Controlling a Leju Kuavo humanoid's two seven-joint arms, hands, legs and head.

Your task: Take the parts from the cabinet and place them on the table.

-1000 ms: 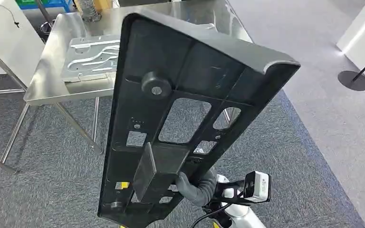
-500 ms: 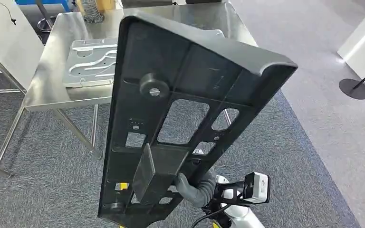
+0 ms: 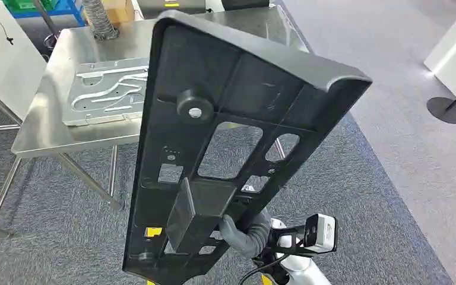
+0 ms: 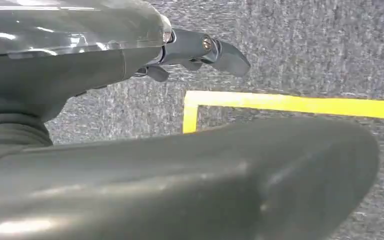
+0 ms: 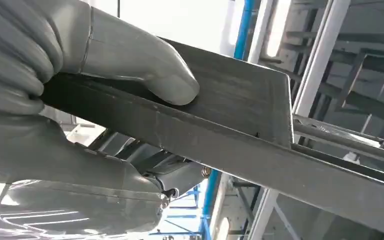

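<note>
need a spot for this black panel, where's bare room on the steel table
The metal plate fills the steel table's left middle. Bare steel runs along the near edge in front of the plate and down the left edge. The black panel hides the right half. Hose base crowds the far edge.

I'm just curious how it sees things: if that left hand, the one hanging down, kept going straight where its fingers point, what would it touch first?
Probably the grey carpet floor. In the left wrist view the left hand points out over carpet with a yellow tape line; nothing stands between, though depth is hard to judge.

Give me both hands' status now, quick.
Left hand: holds nothing, fingers apart, open.
Right hand: gripping the black panel.
</note>
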